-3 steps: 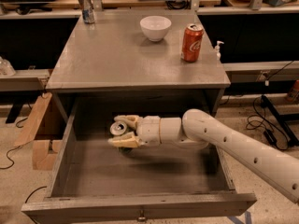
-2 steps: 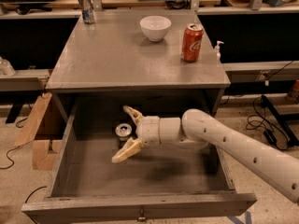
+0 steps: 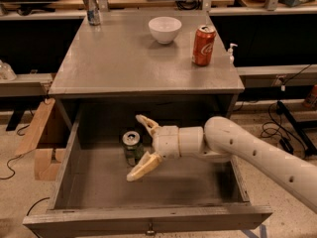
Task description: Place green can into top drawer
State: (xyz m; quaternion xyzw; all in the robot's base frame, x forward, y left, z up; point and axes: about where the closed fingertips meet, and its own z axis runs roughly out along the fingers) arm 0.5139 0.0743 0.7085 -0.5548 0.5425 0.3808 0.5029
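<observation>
In the only camera view, the gripper [image 3: 135, 147] sits inside the top drawer [image 3: 99, 217] at centre frame, its 2 fingers spread wide and released. The green can [image 3: 131, 144] stands upright between them on the drawer floor. If the arm pulls out crookedly, the lower finger could clip the can and topple it. Above, the grey tabletop [image 3: 124, 63] carries a white bowl [image 3: 164, 29], a red cola can [image 3: 203, 44] and, upper left, a slim can [image 3: 91, 6]. Cardboard [image 3: 42, 143] leans at left.
</observation>
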